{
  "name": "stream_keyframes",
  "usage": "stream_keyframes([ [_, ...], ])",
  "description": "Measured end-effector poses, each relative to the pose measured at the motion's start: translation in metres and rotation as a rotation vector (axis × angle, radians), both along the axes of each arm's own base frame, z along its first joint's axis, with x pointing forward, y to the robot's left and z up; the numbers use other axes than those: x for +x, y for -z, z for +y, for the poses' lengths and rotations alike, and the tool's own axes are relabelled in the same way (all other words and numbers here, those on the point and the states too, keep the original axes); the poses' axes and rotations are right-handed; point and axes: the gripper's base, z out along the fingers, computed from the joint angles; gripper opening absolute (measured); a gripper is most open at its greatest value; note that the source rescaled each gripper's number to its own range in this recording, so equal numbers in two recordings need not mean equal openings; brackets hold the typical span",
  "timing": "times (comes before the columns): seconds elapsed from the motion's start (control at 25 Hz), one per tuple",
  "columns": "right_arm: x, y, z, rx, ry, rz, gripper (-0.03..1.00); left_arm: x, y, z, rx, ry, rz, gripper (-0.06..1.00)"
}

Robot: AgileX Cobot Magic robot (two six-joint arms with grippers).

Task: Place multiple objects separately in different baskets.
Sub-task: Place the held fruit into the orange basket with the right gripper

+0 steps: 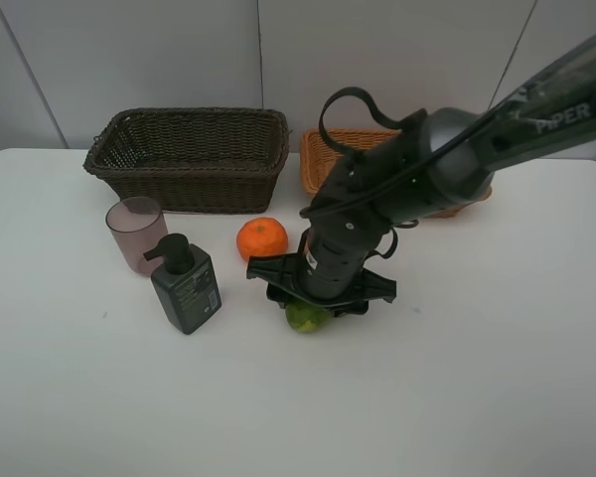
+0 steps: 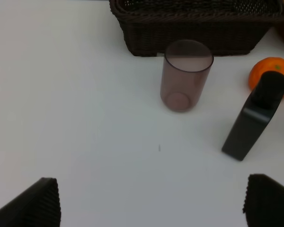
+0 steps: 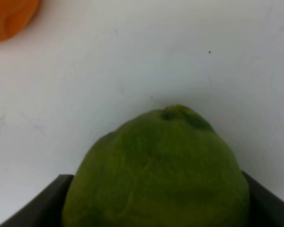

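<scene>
My right gripper (image 1: 323, 301) reaches down over the green mango-like fruit (image 1: 306, 317) on the white table and is shut on it. In the right wrist view the fruit (image 3: 156, 175) fills the space between the dark fingers (image 3: 45, 205). The orange (image 1: 262, 239) lies just left of it. A dark green pump bottle (image 1: 186, 286) and a mauve cup (image 1: 136, 234) stand further left. My left gripper (image 2: 151, 205) is open with nothing in it and faces the cup (image 2: 185, 75) and pump bottle (image 2: 255, 120).
The dark brown basket (image 1: 184, 117) stands at the back, behind the cup. To its right, the light orange-brown basket (image 1: 323, 159) is half hidden by my right arm. The left arm does not show in the exterior view.
</scene>
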Motion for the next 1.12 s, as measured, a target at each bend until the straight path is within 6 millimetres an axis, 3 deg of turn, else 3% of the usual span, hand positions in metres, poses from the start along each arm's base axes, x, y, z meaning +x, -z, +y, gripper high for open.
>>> stream_keyframes([
  [0.32,-0.003,-0.011,0.000,0.024,0.020,0.013,0.54,0.000,0.000,0.000,0.000,0.000,0.000,1.00],
  [0.6,-0.010,-0.052,-0.006,-0.016,-0.281,-0.011,0.54,0.000,0.000,0.000,0.000,0.000,0.000,1.00],
  [0.88,-0.008,-0.084,-0.039,-0.065,-0.393,0.107,0.54,0.000,0.000,0.000,0.000,0.000,0.000,1.00],
  [1.12,0.019,-0.117,-0.065,-0.124,-0.430,0.157,0.54,0.000,0.000,0.000,0.000,0.000,0.000,1.00],
])
